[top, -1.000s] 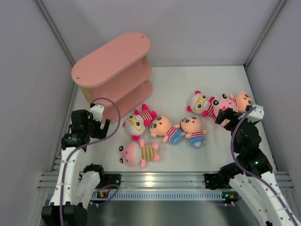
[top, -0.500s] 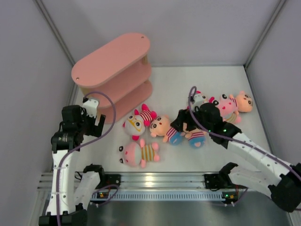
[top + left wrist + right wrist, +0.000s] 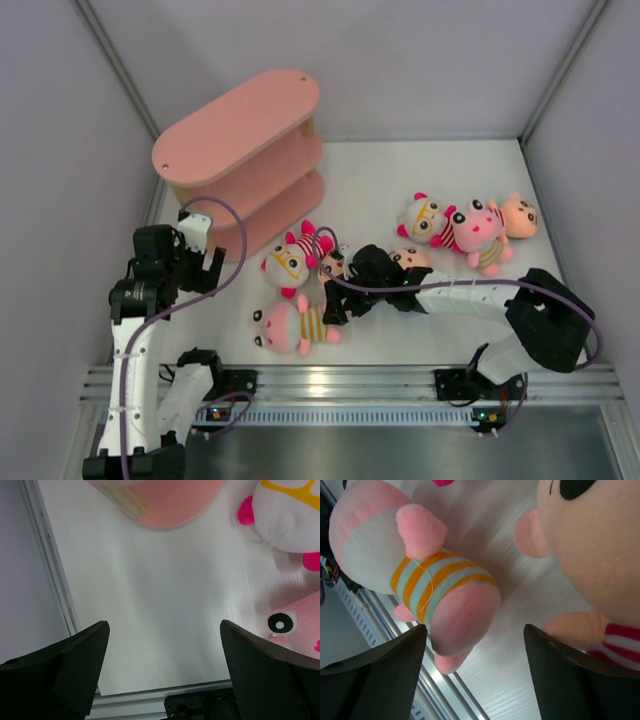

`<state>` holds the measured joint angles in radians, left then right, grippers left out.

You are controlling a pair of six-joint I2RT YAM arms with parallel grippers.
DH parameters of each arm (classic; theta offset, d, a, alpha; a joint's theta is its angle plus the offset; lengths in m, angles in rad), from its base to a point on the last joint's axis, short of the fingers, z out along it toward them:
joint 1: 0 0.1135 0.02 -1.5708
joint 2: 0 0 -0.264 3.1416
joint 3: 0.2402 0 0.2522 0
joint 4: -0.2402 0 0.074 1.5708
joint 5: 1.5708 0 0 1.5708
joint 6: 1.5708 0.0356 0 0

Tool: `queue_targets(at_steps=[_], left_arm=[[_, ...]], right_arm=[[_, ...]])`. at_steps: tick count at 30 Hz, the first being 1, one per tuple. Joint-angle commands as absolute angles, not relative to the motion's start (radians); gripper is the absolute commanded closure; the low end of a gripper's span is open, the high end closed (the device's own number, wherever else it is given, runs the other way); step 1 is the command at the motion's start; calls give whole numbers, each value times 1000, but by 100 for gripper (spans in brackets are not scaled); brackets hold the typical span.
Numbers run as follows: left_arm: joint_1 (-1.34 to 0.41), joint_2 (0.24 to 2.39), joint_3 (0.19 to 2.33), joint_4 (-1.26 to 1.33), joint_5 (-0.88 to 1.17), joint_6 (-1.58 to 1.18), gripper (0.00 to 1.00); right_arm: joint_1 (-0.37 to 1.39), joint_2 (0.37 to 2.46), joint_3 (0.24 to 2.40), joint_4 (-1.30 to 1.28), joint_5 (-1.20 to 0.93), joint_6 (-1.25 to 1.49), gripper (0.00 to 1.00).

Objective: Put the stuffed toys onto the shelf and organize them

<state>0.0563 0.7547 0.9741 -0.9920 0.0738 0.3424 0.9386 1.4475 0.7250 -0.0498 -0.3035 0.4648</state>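
Note:
The pink three-tier shelf (image 3: pixel 236 130) stands at the back left, with no toy on it. Several stuffed toys lie on the table. A pink toy with yellow stripes (image 3: pixel 290 328) lies near the front, a white-faced toy (image 3: pixel 287 264) behind it. Two peach toys (image 3: pixel 410 259) lie mid-table, partly under my right arm. More toys (image 3: pixel 478 226) lie at the right. My right gripper (image 3: pixel 335 300) is open, low, beside the striped toy's feet (image 3: pixel 465 615), next to a peach head (image 3: pixel 600 545). My left gripper (image 3: pixel 208 264) is open and empty above bare table.
The shelf's bottom board (image 3: pixel 170 500) shows at the top of the left wrist view, with the white-faced toy (image 3: pixel 292 510) and the pink toy's face (image 3: pixel 300 625) at its right edge. A metal rail (image 3: pixel 330 380) runs along the front edge. Grey walls enclose the table.
My right arm has swung from the far right across the table to the left, and its gripper is now by the pink striped toy. My left gripper rose a little, then held still.

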Motion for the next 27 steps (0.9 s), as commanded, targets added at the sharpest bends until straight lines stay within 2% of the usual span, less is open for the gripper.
queue_targets(at_steps=[1,3,4,6,7,9,10,15,19,22,27], left_arm=[[52,745,970,-992,83,336,1],[52,747,968,-991,87,341,1],[52,747,968,-991,87,341,1],[52,747,969,-991,84,341,1],[52,744,971,-991,84,338,1],[52,746,973,-991,81,337,1],[52,746,974,-991,81,336,1],[51,745,991,-1015,45,359,1],[51,747,997,-1028,-141,416,1],[49,744,988,-1028,-216,445,1],[48,732,986,-1029,-164,426,1]], right_arm=[[979,1476,793,41,-330,482,25],[983,1491,795,49,-324,492,36],[985,1490,790,64,-319,508,50],[983,1468,787,80,-313,528,62],[982,1445,785,87,-313,547,79],[982,1418,790,80,-328,563,95],[982,1381,804,71,-334,572,100],[966,1241,870,-90,-370,578,100],[817,1135,899,-138,-374,675,100],[736,1169,975,-178,-257,696,100],[660,1343,1113,-14,-222,869,100]])
